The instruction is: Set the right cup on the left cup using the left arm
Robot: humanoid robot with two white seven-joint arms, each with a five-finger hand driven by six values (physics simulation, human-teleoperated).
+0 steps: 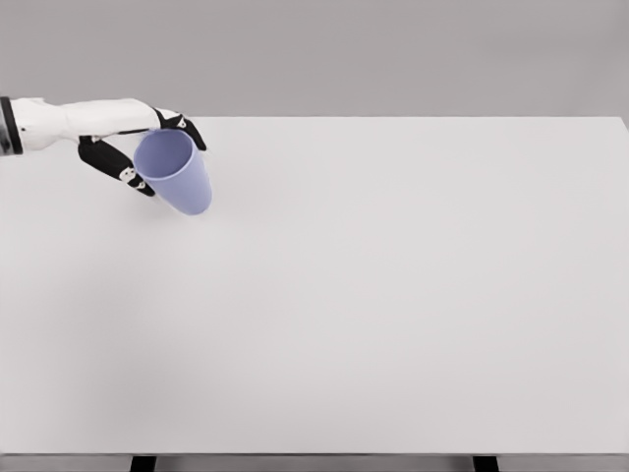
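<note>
The left robot hand [147,147], fingers curled round a lilac plastic cup [177,172] tilted mouth-up toward the camera, hovers near the white table's [393,295] far-left corner.

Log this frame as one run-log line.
left hand: shut on tilted lilac plastic cup | location: far-left of white table | second cup: not visible | right hand: not in view

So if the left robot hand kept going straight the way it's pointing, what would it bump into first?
Probably nothing. The left robot hand points right, holding a tilted blue cup. Past the cup, only bare white table shows along that line to the picture's edge. How high the hand is above the table is hard to judge.
</note>
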